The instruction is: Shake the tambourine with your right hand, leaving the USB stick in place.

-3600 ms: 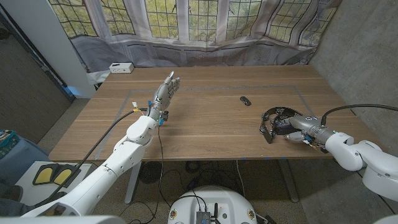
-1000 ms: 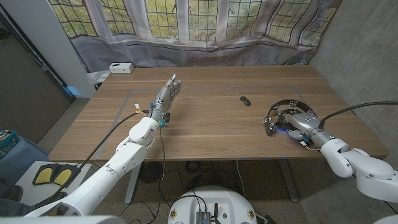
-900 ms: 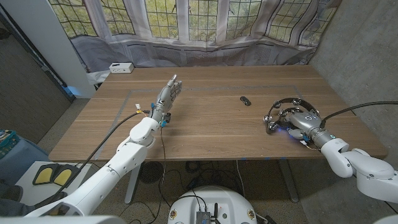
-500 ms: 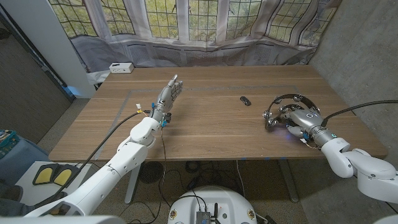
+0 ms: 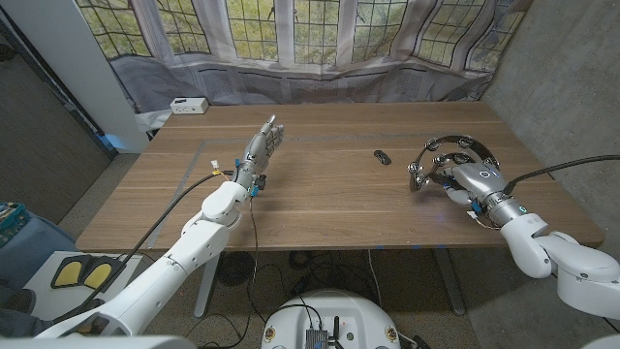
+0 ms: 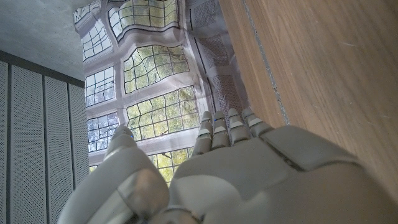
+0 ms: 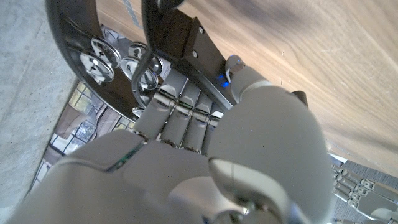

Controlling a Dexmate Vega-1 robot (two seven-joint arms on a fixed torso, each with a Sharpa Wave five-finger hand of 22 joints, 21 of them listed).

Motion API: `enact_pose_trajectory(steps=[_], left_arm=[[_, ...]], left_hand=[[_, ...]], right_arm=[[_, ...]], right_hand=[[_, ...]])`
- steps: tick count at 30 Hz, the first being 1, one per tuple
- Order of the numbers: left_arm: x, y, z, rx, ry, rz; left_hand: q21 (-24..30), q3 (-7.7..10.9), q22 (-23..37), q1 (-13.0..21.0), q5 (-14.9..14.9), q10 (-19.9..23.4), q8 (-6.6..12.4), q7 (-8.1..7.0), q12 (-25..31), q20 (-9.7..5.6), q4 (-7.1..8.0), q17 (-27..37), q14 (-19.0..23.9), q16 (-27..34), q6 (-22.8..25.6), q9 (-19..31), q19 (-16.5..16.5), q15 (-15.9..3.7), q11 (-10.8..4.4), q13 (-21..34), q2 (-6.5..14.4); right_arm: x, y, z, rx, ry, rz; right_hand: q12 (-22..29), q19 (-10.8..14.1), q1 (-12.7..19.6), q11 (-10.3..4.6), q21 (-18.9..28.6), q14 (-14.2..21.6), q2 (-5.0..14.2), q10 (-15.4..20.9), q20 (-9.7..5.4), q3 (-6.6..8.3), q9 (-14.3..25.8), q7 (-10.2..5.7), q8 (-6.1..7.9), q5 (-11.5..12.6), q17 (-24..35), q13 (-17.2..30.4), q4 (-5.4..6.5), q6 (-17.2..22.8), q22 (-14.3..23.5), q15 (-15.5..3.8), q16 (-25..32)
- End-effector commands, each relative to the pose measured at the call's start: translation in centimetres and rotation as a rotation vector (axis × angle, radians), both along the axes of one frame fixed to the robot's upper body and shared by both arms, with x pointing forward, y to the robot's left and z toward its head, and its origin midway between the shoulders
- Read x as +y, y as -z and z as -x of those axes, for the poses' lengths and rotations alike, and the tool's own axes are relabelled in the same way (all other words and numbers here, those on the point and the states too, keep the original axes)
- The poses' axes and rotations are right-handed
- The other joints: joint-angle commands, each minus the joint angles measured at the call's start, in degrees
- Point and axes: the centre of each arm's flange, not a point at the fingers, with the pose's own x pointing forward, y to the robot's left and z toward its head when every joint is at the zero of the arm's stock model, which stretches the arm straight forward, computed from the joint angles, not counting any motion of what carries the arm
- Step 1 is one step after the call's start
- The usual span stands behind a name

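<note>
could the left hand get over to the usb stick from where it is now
Probably yes. The left hand holds nothing, fingers straight, and bare table lies between it and the USB stick. The right hand holding the tambourine sits off to the far side.

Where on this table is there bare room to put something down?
Bare wood spans the middle, between the left hand and the USB stick, and along the near edge of the table. The right side is crowded: the right hand holds the tambourine there. A white box sits at the far left corner.
</note>
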Motion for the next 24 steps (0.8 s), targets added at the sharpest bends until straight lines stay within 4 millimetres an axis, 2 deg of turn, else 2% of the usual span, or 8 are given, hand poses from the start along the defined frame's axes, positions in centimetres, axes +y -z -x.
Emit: enact_pose_trajectory(steps=[1,24], left_arm=[[0.0,-0.2,-0.4,-0.006,0.011,0.01],[0.0,-0.6,-1.4,-0.006,0.031,0.007]], left_hand=[[-0.22,0.25,0.11,0.41,-0.18,0.52,-0.11,0.13,-0.23,0.11,0.01,0.09,-0.04,0.01,0.38,0.11,-0.32,0.08,0.11,0.23,0.34],[-0.22,0.27,0.11,0.4,-0.19,0.55,-0.11,0.11,-0.22,0.1,0.0,0.09,0.0,0.03,0.42,0.11,-0.37,0.01,-0.01,0.23,0.35]], right_arm=[[1.3,-1.1,1.4,-0.098,-0.036,-0.029],[4.1,-2.4,2.4,-0.176,-0.142,-0.116]], right_hand=[[-0.04,1.61,4.94,0.1,0.52,0.94,4.29,1.05,-0.77,0.41,0.15,-4.42,0.12,0.38,0.06,0.14,0.71,4.91,0.06,-3.31,-0.12],[-0.72,1.26,4.86,0.34,0.92,1.35,4.22,1.18,-0.5,0.17,0.21,-4.25,-0.47,0.34,-0.29,0.18,1.04,4.79,-0.05,-3.11,-0.96]])
